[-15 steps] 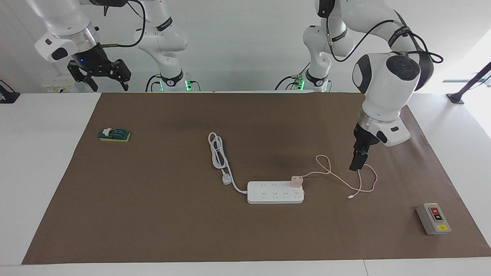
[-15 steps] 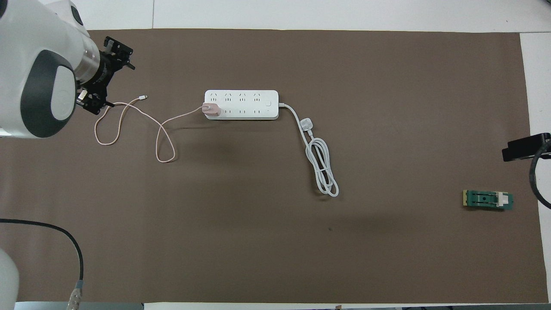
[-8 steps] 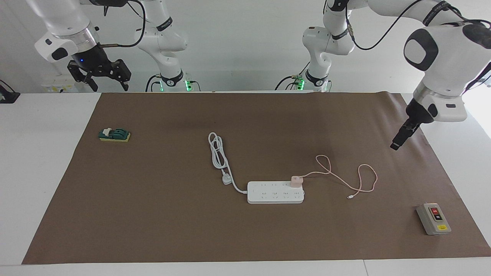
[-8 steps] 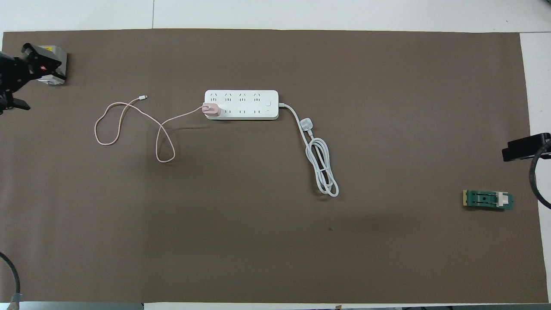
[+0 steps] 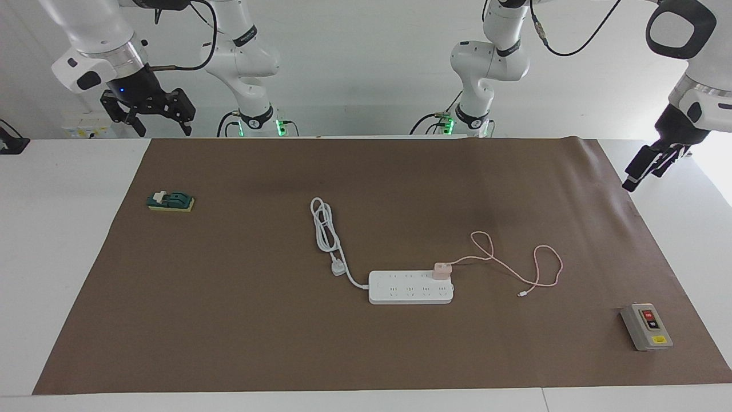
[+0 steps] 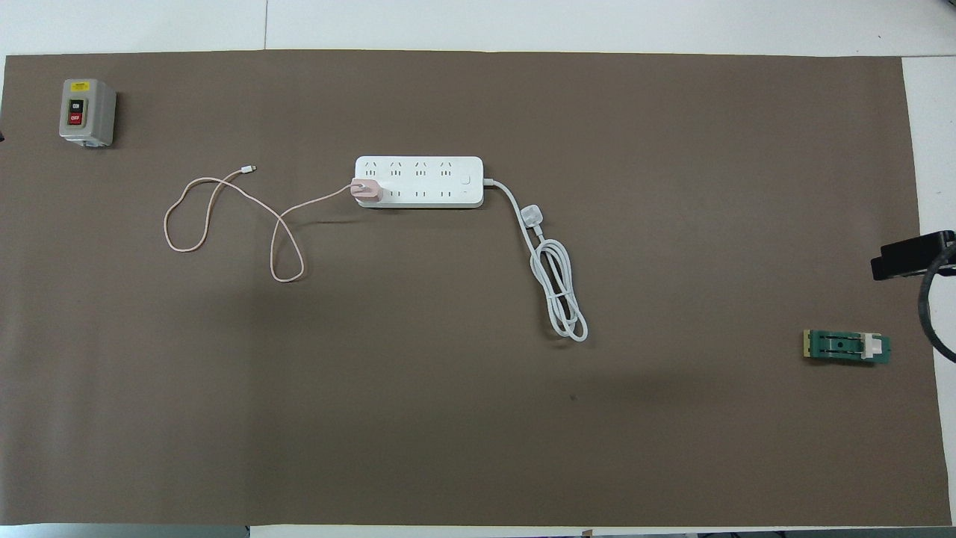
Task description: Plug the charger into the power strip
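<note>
Brown mat point(image 5: 229, 320) on white table point(image 5: 51, 240), white wall – charger point(image 5: 441, 270) in power strip point(image 5: 410, 287)

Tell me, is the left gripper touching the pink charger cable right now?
Apart. In the facing view the left gripper hangs over the mat's edge at the left arm's end, with bare mat between it and the charger cable.

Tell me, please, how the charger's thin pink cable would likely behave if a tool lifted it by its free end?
The pink cable lies in loose loops, so it is probably floppy and would drape and trail. It looks thin, so likely light. Its other end joins the charger seated in the power strip, so a pull might tug the strip.
</note>
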`<state>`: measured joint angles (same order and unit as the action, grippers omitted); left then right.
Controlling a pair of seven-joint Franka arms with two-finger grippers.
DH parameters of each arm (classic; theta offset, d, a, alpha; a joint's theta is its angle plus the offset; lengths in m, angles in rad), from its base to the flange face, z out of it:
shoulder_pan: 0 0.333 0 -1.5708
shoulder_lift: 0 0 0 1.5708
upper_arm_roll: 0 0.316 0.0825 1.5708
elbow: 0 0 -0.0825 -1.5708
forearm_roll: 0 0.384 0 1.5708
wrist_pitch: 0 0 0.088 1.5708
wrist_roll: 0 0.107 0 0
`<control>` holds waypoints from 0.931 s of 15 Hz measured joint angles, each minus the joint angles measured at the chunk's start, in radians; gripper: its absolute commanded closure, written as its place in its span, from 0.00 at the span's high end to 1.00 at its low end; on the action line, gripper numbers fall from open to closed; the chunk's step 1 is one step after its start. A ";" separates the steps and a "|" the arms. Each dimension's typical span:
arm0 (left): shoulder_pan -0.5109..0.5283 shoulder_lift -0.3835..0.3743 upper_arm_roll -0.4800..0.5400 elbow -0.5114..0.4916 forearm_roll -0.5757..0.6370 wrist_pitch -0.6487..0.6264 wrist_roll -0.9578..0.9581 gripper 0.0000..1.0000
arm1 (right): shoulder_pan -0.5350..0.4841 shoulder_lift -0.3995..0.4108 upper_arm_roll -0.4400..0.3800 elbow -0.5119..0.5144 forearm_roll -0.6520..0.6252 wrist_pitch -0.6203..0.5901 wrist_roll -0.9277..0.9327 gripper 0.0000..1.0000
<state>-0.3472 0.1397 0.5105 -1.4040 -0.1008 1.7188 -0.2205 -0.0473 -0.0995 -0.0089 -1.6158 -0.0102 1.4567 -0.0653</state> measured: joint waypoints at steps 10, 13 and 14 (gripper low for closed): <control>0.378 -0.096 -0.400 -0.026 0.021 -0.144 0.044 1.00 | 0.000 0.000 0.000 0.000 0.000 0.000 0.000 1.00; 0.378 -0.156 -0.442 -0.117 0.077 -0.146 0.052 1.00 | 0.000 0.000 0.000 0.000 0.000 0.000 0.000 1.00; 0.377 -0.174 -0.454 -0.156 0.082 -0.147 0.052 1.00 | 0.000 0.000 0.000 0.000 0.000 0.000 0.000 1.00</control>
<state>0.0302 -0.0346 0.0563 -1.5603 -0.0183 1.5714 -0.1686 -0.0473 -0.0995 -0.0089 -1.6158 -0.0102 1.4567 -0.0653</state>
